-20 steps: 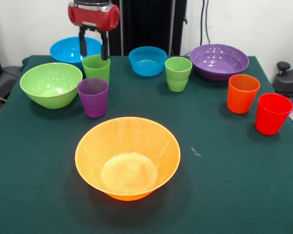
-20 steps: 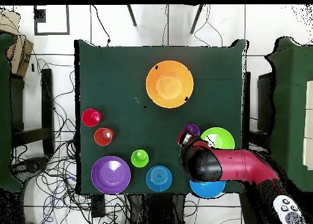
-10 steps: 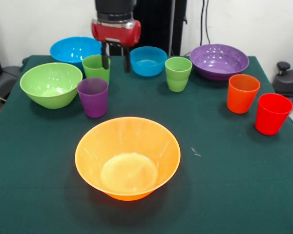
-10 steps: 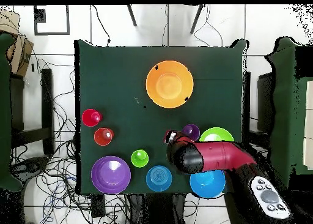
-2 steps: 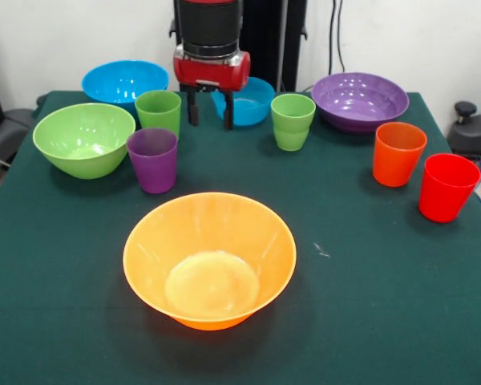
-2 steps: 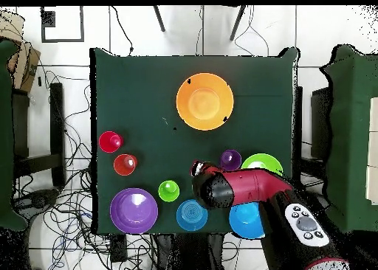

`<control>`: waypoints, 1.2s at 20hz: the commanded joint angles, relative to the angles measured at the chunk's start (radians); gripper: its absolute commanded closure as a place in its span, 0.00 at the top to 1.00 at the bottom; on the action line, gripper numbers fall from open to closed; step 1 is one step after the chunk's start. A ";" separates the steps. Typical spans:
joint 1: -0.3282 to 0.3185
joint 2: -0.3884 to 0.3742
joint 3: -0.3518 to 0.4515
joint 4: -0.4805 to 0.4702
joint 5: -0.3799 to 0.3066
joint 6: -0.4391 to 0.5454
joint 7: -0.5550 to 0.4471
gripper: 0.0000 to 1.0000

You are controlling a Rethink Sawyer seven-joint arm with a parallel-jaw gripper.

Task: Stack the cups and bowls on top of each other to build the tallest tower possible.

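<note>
The robot's red and black gripper (image 5: 210, 117) has slid sideways over the last second, from above the lime green plastic cup (image 5: 158, 111) beside the large blue plastic bowl (image 5: 124, 82) to a spot in front of the smaller blue plastic bowl (image 5: 248, 99). Its jaws are spread apart and hold nothing. That cup was left standing, so no piece has been picked up, and the arm seems to be between targets.

No tower exists yet. Every piece sits alone on the dark green desk (image 5: 369, 273): the big glossy orange plastic bowl (image 5: 209, 258) nearest the front camera, the purple plastic cup (image 5: 152, 160) just beside the lime green plastic bowl (image 5: 83, 138), a second lime green cup (image 5: 292, 121), the wide purple plastic bowl (image 5: 359, 100), the orange cup (image 5: 398, 153) and the red cup (image 5: 446, 187).

The front view shows the jaws' spread and height. From overhead the arm (image 6: 244, 187) hides the first green cup, but the spacing shows plainly.
</note>
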State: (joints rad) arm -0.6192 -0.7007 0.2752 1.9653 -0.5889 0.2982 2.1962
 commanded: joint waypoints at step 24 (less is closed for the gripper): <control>-0.051 0.023 -0.008 -0.060 -0.080 -0.089 -0.018 1.00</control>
State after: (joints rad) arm -0.6793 -0.6968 0.2414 1.9642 -0.5979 0.2820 2.1962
